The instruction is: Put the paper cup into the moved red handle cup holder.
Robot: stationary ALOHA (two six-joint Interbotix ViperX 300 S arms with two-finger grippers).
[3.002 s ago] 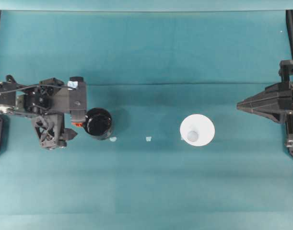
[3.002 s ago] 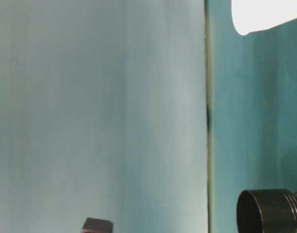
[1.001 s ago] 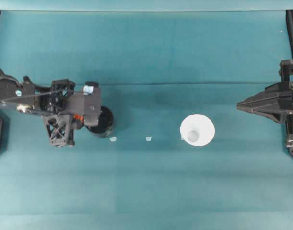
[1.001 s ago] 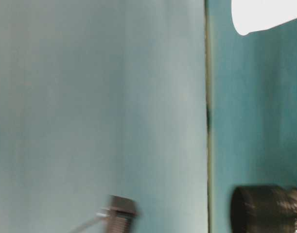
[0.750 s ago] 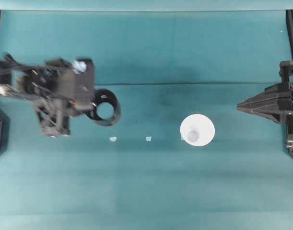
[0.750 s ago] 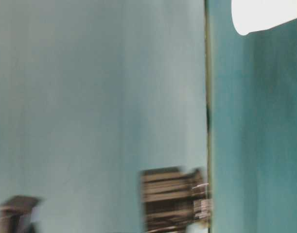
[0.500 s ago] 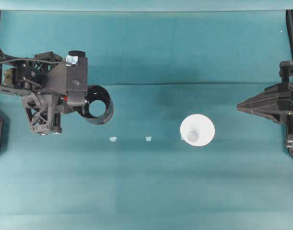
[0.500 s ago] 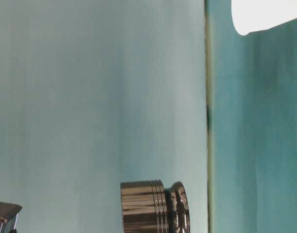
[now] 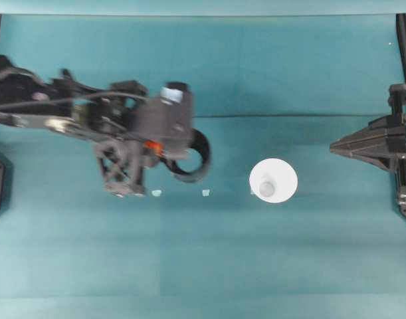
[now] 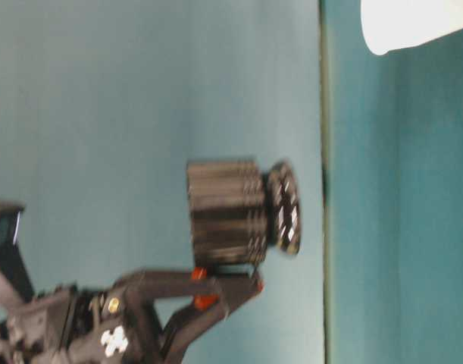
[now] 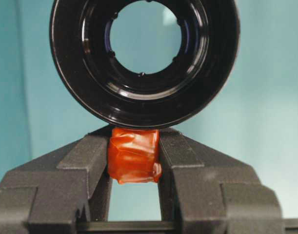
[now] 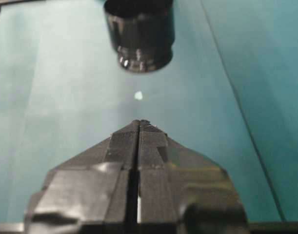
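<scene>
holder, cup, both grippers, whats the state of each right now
holder: lifted off the table, held by its orange-red handle, bottom open right through
left gripper: shut on the handle
cup: upright on the table, mouth up, empty, untouched
right gripper: shut, empty, off at the right side

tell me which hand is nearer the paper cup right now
Right, by a small margin. The right hand sits shut at the table's right edge. The left hand, carrying the red handle cup holder above the table, is on the paper cup's other side.
</scene>
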